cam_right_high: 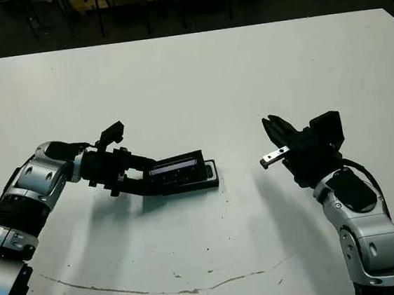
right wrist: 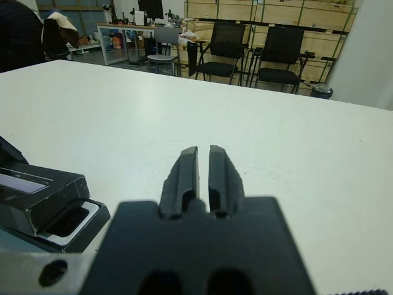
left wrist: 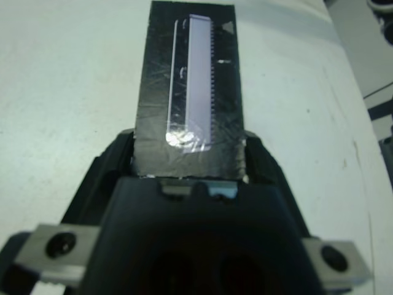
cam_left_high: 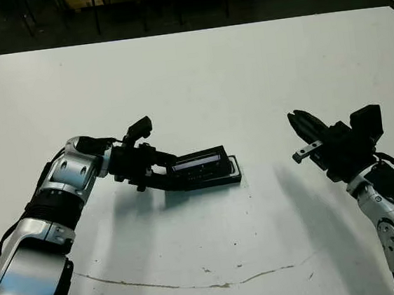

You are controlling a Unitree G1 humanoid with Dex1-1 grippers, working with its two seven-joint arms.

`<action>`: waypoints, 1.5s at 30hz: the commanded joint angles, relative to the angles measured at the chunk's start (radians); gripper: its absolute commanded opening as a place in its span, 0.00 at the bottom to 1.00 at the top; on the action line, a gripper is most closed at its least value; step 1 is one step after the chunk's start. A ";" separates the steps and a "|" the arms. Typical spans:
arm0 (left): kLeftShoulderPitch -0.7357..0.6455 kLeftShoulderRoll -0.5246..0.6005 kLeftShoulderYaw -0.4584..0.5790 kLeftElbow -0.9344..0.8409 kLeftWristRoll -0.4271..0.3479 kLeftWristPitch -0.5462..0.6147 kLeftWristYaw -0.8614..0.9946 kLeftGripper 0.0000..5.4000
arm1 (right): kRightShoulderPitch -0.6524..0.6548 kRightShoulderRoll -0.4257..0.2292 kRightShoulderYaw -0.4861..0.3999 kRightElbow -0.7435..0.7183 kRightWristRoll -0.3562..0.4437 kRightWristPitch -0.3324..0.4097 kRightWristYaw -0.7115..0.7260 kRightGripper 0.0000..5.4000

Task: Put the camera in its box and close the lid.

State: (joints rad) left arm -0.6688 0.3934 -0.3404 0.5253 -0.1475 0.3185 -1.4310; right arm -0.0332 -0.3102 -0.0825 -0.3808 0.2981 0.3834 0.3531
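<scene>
Now left tool [cam_left_high: 163, 172] clamps lid [cam_left_high: 200, 165] over box [cam_left_high: 229, 174]; right tool [cam_left_high: 305, 127] shut, empty.

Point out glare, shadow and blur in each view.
Left wrist view: glare streaks the lid; left pincer's body blurred. Right wrist view: right pincer body soft, room beyond sharp. Eye views: soft shadows on the table under both arms.
</scene>
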 commanded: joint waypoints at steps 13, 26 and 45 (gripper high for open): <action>0.052 -0.044 -0.068 0.052 0.056 -0.050 0.036 0.50 | 0.014 -0.009 -0.003 0.020 -0.007 -0.012 0.004 0.00; 0.049 -0.089 -0.072 0.111 0.053 -0.054 0.046 0.50 | 0.013 -0.012 -0.003 0.023 -0.005 -0.011 0.009 0.00; 0.000 -0.181 -0.103 0.226 0.070 -0.089 0.048 0.50 | 0.016 -0.016 -0.007 0.020 -0.006 -0.007 0.011 0.00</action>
State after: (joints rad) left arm -0.7170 0.2677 -0.3775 0.7152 -0.1316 0.2004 -1.3727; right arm -0.0292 -0.3134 -0.0838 -0.3651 0.2993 0.3572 0.3691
